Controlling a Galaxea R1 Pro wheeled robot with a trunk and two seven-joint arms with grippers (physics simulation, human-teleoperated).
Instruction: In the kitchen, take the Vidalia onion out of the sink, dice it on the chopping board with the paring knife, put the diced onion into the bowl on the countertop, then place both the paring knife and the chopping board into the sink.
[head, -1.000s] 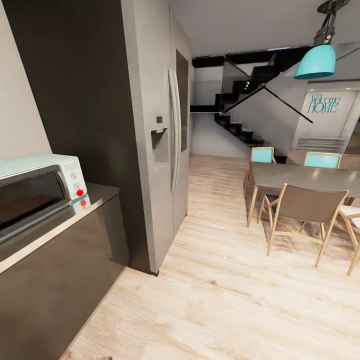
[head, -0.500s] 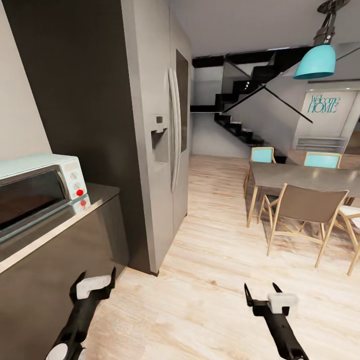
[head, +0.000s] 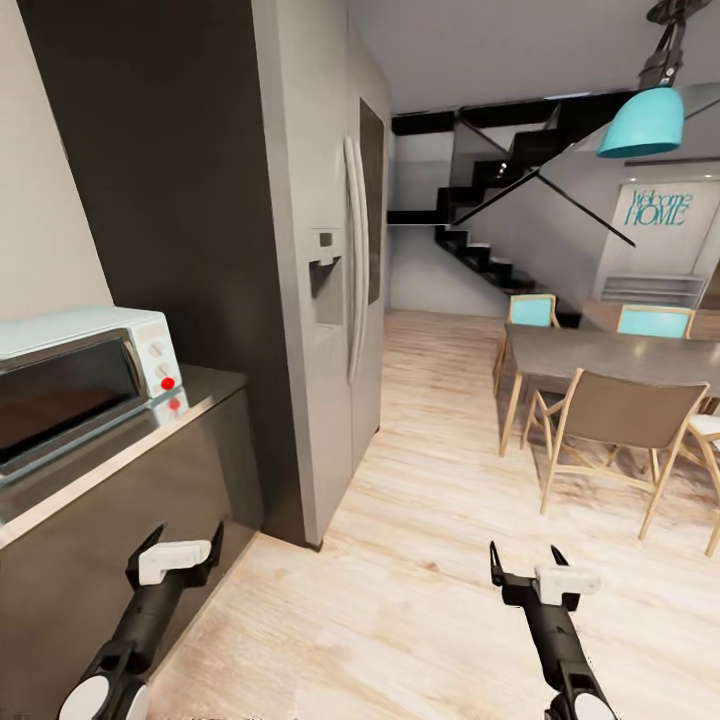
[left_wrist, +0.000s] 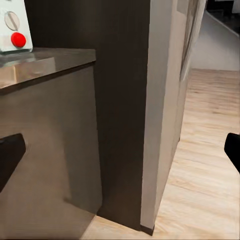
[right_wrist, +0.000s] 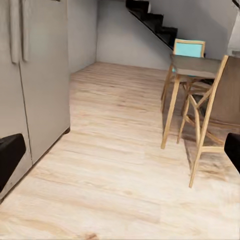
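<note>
The floor is pale blond wood with a fine streaked grain. At nine o'clock the microwave is mint green with a black glass door and one red knob; it sits on a grey tabletop with a shiny metallic edge, over dark brown cabinets. The fridge is matte silver-grey, set against a dark charcoal panel. At one o'clock hangs a turquoise lamp; the stairs are black. The far chairs have turquoise backs, the near chair a taupe back on light wood legs. Each black tool, left tool and right tool, carries a white block.
</note>
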